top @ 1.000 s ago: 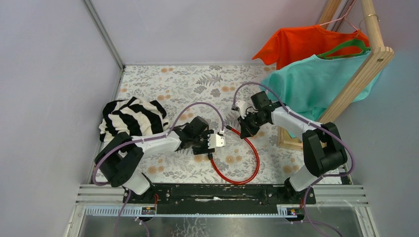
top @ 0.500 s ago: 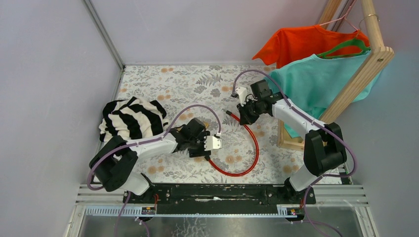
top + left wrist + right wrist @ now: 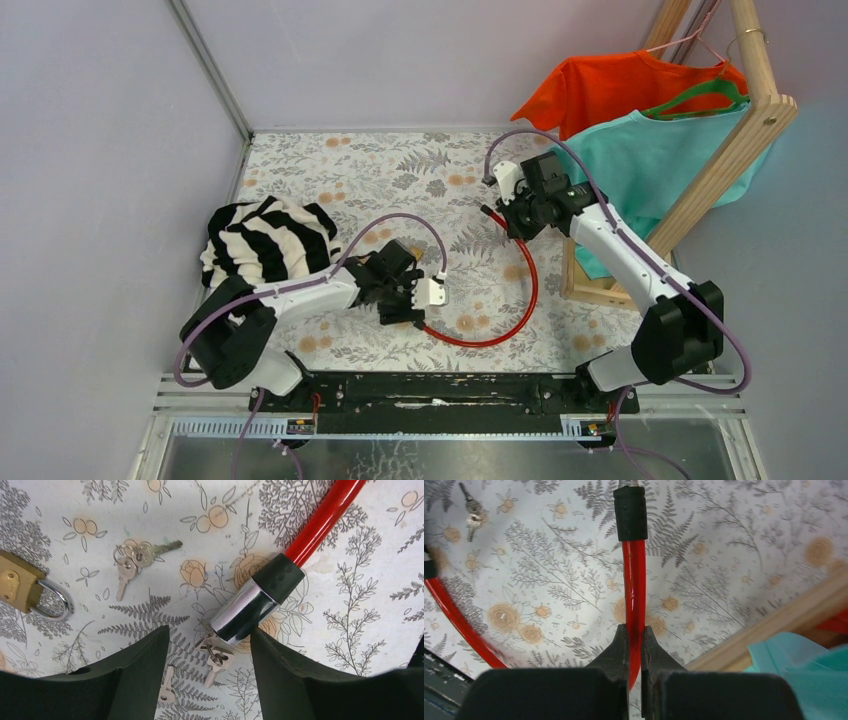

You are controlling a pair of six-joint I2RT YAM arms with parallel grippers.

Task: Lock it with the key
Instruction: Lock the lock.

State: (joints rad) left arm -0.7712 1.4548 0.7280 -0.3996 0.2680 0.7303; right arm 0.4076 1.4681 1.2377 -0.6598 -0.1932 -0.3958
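Note:
A red cable lock (image 3: pixel 520 300) lies curved on the floral table. Its chrome lock body (image 3: pixel 245 612) with black collar has a key (image 3: pixel 216 656) on a ring at its mouth. My left gripper (image 3: pixel 210 640) is open, its jaws either side of that chrome end and key, holding nothing; it also shows in the top view (image 3: pixel 418 298). My right gripper (image 3: pixel 635 630) is shut on the red cable (image 3: pixel 634 590) just behind its black-capped free end (image 3: pixel 630 512), held far from the lock body, at the back right of the top view (image 3: pixel 505 218).
A brass padlock (image 3: pixel 22 587), a small key bunch (image 3: pixel 137 557) and a loose key (image 3: pixel 165 687) lie near the left gripper. A striped garment (image 3: pixel 265 240) sits at left. A wooden rack (image 3: pixel 700 190) with orange and teal shirts stands at right.
My right gripper has carried the cable's free end up and to the right, away from the lock body, widening the loop. My left gripper has shifted slightly left and stays open.

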